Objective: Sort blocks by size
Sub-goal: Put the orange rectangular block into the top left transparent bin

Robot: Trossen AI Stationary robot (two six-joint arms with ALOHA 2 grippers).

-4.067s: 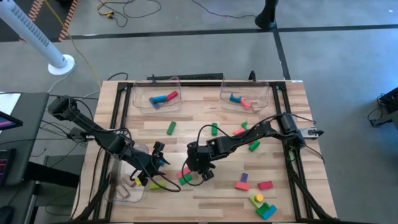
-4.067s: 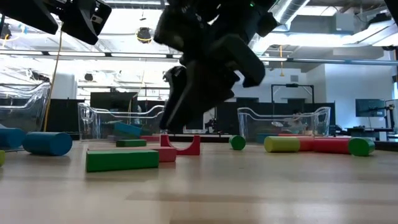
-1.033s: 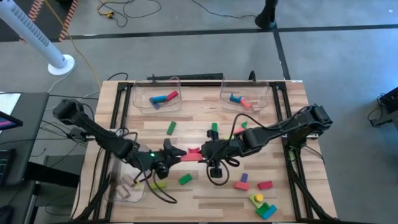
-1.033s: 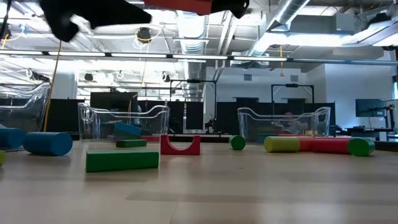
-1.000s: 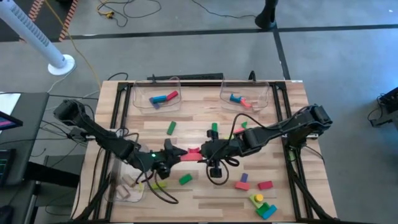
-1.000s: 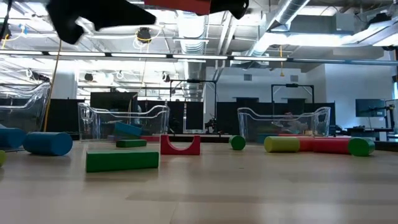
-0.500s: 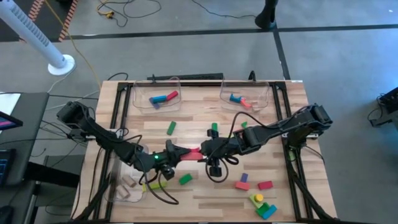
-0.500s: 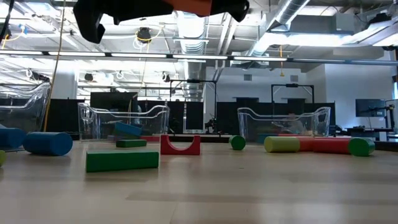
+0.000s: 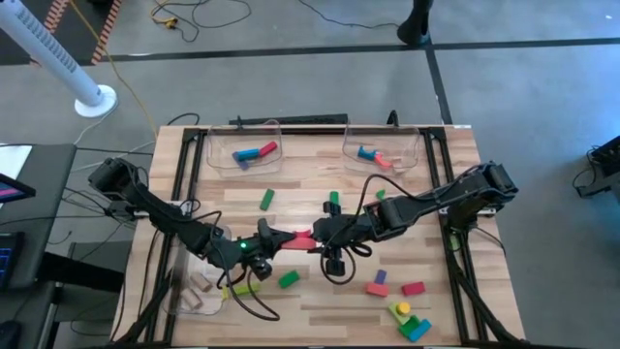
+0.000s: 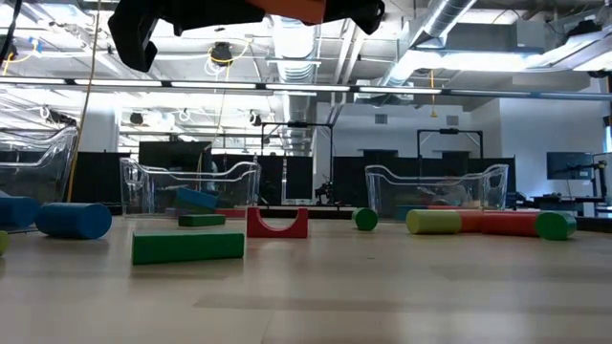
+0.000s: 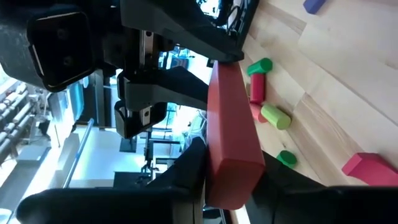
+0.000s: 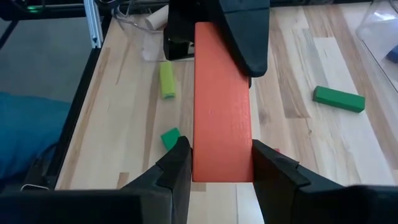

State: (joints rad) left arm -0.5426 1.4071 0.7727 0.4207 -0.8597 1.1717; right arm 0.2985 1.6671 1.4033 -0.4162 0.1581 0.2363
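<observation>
A red bar (image 9: 298,240) is pinched by both grippers (left (image 9: 276,238), right (image 9: 320,238)); coloured blocks (image 9: 254,153) are held in two far bins (image 9: 242,142).

table (image 9: 455,301): wood | on it: blocks (image 9: 392,287), clear bins (image 9: 242,145)

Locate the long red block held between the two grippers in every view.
High: long red block, table centre, between both grippers.
Low: top edge, above the red arch.
Left wrist: centre.
Right wrist: centre.
Shared landmark: the red block itself, gripped at both ends.
</observation>
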